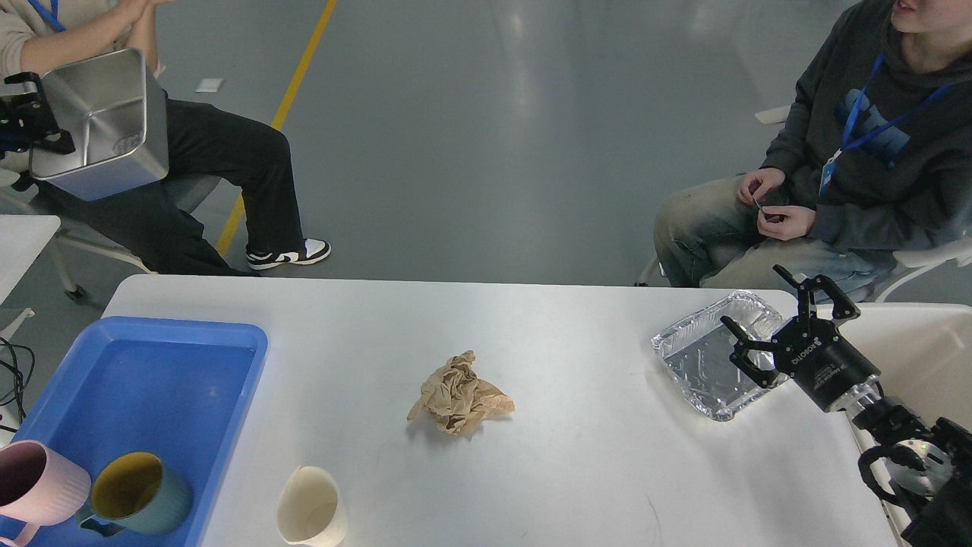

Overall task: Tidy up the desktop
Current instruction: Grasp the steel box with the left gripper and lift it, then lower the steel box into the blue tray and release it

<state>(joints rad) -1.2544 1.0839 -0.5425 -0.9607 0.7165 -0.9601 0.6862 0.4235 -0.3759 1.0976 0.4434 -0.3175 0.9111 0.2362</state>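
Observation:
The white desktop (592,456) holds a crumpled brown paper wad (459,395) at its middle, a cream paper cup (310,507) standing upright at the front, and an empty foil tray (710,357) at the right. My right gripper (759,304) is open and empty, hovering over the foil tray's right side. My left gripper (29,114) is raised at the far upper left, off the table, shut on the rim of a tilted steel bin (102,121).
A blue plastic tray (152,365) at the desktop's left front holds a pink mug (34,486) and a green mug with a yellow inside (140,494). A cream-white bin (919,357) stands off the right edge. Two seated people are beyond the far edge.

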